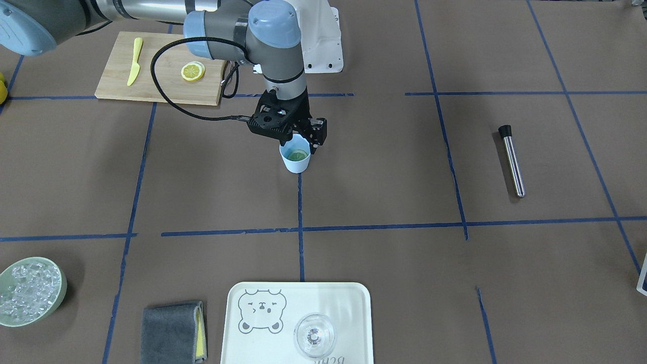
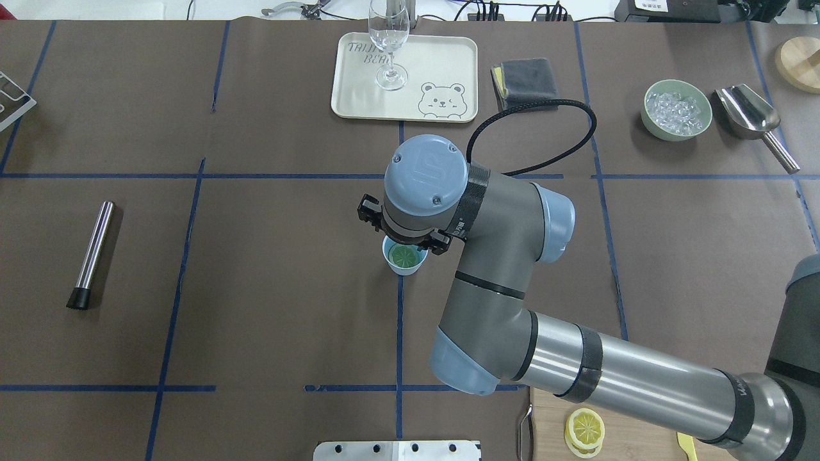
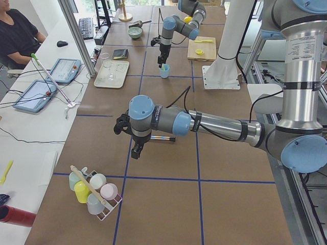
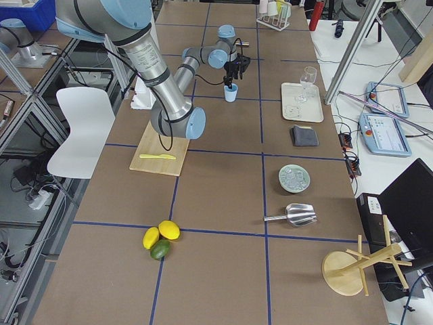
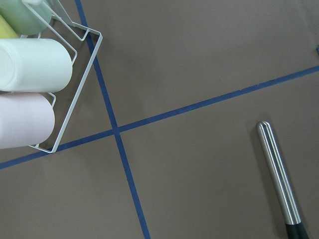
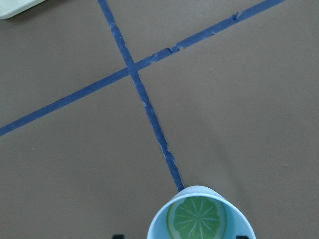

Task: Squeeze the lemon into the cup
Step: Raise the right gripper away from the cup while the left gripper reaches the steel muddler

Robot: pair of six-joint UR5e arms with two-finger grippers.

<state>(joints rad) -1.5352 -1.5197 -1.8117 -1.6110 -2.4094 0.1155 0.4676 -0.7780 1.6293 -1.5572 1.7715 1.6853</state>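
Observation:
The light-blue cup [image 1: 295,164] stands on a blue tape line mid-table, with a lime slice [image 1: 298,155] lying flat inside it. The overhead view shows the same slice [image 2: 405,256] in the cup [image 2: 404,269]. My right gripper [image 1: 302,139] hovers just over the cup's rim, open and empty. In the right wrist view its two fingertips [image 6: 117,236] show apart at the bottom edge, either side of the cup [image 6: 199,189] and lime [image 6: 196,219]. My left gripper [image 3: 135,150] hangs over bare table far from the cup; I cannot tell whether it is open or shut.
A cutting board [image 1: 162,68] behind the cup holds lemon slices [image 1: 192,71] and a yellow knife [image 1: 135,60]. Also on the table: a steel muddler [image 1: 512,161], a tray [image 1: 349,303] with a glass [image 1: 314,335], an ice bowl [image 1: 31,290], a grey cloth [image 1: 169,331].

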